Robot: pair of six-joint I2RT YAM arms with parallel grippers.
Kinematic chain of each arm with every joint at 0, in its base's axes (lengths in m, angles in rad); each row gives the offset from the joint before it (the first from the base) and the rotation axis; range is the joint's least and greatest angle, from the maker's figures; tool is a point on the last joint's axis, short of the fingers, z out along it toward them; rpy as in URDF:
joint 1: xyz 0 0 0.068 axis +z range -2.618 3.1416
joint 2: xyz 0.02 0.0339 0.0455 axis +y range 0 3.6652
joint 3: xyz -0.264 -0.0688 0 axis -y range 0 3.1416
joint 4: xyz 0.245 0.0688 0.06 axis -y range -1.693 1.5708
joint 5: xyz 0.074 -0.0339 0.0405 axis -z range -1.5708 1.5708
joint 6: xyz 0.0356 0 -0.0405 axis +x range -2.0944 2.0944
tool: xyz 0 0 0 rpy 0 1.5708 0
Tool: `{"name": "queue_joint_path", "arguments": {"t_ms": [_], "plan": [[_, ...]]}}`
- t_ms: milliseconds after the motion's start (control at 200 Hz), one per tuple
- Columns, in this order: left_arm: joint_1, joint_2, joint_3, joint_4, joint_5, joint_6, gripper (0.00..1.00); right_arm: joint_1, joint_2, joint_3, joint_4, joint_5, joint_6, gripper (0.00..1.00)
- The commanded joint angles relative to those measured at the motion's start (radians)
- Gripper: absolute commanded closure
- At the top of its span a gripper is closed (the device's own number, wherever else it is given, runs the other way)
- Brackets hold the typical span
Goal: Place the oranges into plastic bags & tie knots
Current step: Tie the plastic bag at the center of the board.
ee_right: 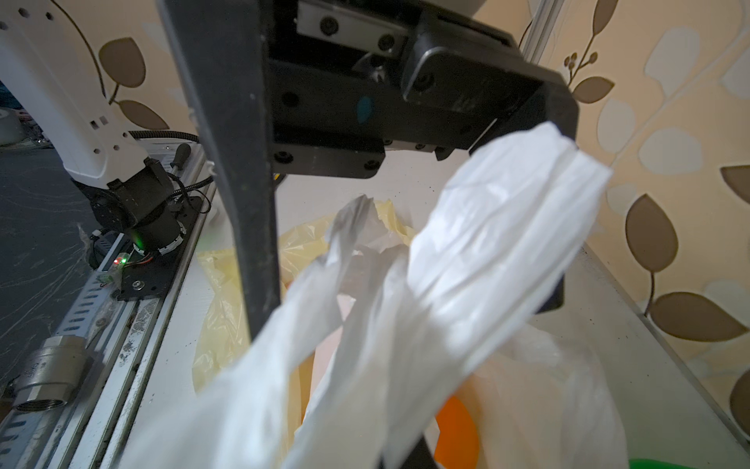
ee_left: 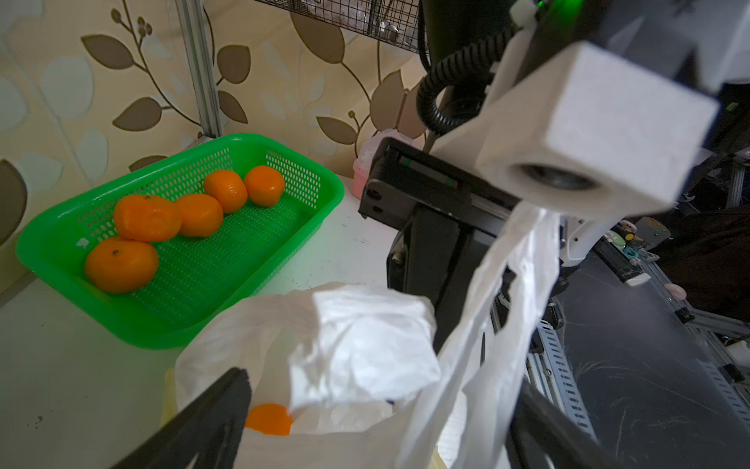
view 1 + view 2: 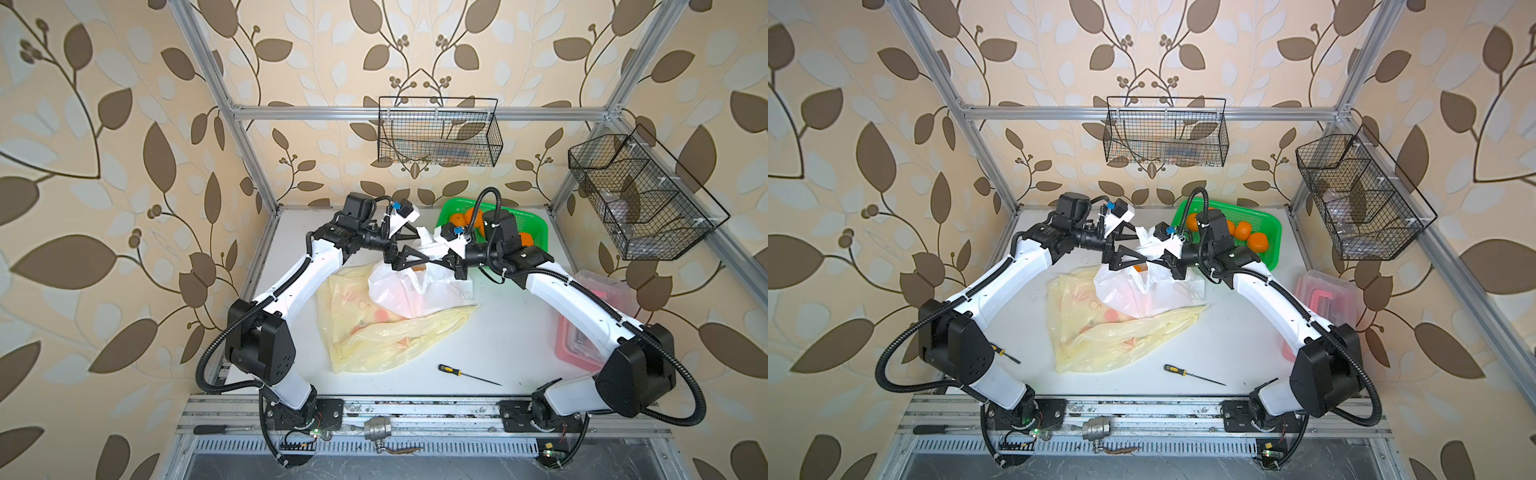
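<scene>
White crinkled bag (image 3: 411, 296), orange (image 2: 268, 419) inside

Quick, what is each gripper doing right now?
left gripper: open, the white bag between its fingers, not gripped.
right gripper: shut on the white bag's handle.

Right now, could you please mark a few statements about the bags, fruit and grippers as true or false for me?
1. The green plastic mesh basket holds five round oranges. True.
2. The right gripper has open jaws, holding nothing. False: they are shut on the handle of the translucent white plastic bag.
3. An orange sits inside the white bag. True.
4. The yellow-and-black-handled screwdriver lies in the basket. False: the screwdriver lies on the white table, near its front edge.
5. The left gripper has its jaws open. True.
</scene>
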Motion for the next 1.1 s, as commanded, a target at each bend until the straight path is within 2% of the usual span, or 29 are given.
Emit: {"name": "queue_joint_path", "arguments": {"t_ms": [0, 205, 355, 475, 640, 930, 1095], "plan": [[-0.015, 0.019, 0.049, -0.030, 0.008, 0.040, 0.04, 0.004, -0.010, 0.016, -0.008, -0.028, -0.020, 1.00], [-0.032, 0.043, 0.075, -0.076, -0.042, 0.079, 0.10, 0.003, -0.008, 0.017, -0.007, -0.026, -0.019, 1.00], [-0.031, 0.012, 0.036, 0.047, -0.104, 0.009, 0.26, 0.003, -0.008, 0.016, -0.017, -0.017, -0.028, 1.00], [-0.026, -0.021, 0.000, 0.145, -0.129, -0.049, 0.34, 0.004, -0.011, 0.017, -0.033, -0.012, -0.040, 1.00], [-0.008, -0.054, -0.038, 0.237, -0.134, -0.114, 0.36, 0.004, -0.013, 0.016, -0.045, -0.012, -0.052, 1.00], [-0.003, -0.076, -0.056, 0.236, -0.096, -0.119, 0.35, -0.007, -0.019, 0.005, -0.045, 0.000, -0.050, 1.00], [-0.003, -0.061, -0.031, 0.202, -0.057, -0.118, 0.28, -0.008, -0.031, -0.015, -0.029, -0.015, -0.050, 1.00]]}}
